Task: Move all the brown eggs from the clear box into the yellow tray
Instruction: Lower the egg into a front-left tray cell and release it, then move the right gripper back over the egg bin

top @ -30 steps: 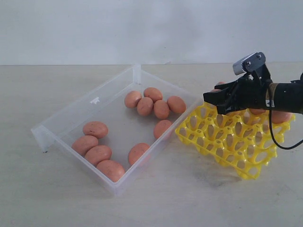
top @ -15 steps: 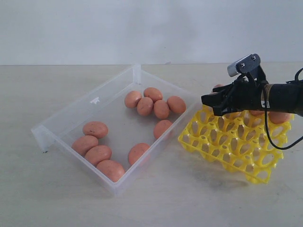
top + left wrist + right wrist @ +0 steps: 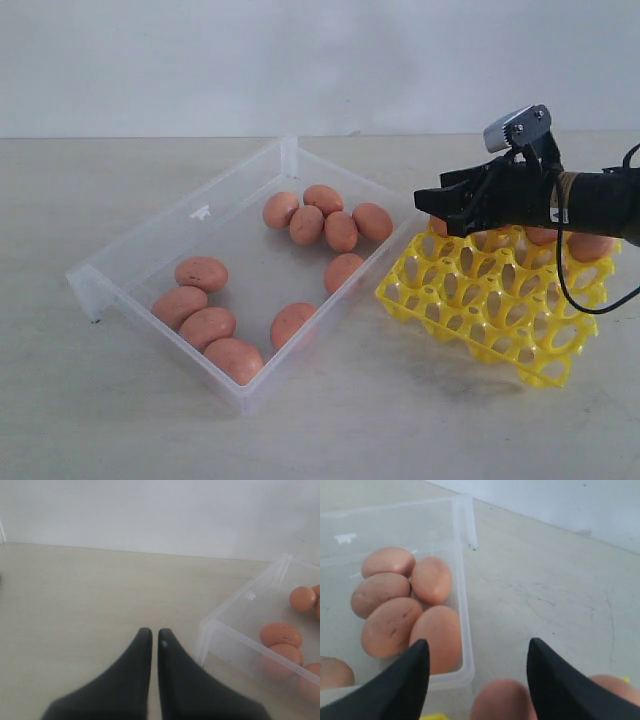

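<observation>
The open, empty right gripper (image 3: pixel 440 207) is hovering over the yellow tray (image 3: pixel 520 350); brown eggs (image 3: pixel 340 231) are lying left, in the clear box (image 3: pixel 215 190).

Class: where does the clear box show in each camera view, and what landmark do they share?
Exterior view: clear box left of centre, beside the yellow tray.
Left wrist view: beyond and beside the left gripper.
Right wrist view: ahead of the right gripper.
Shared landmark: its white tab.

The right claw (image 3: pixel 430 208) is formed of matte black, tapered fingers. A silver-grey camera block (image 3: pixel 517 127) is mounted on the black arm (image 3: pixel 600 200), which is ringed by a pale band (image 3: pixel 562 198) and trailed by a thin black cable (image 3: pixel 598 312). The left claw (image 3: pixel 151 635) is likewise black.
</observation>
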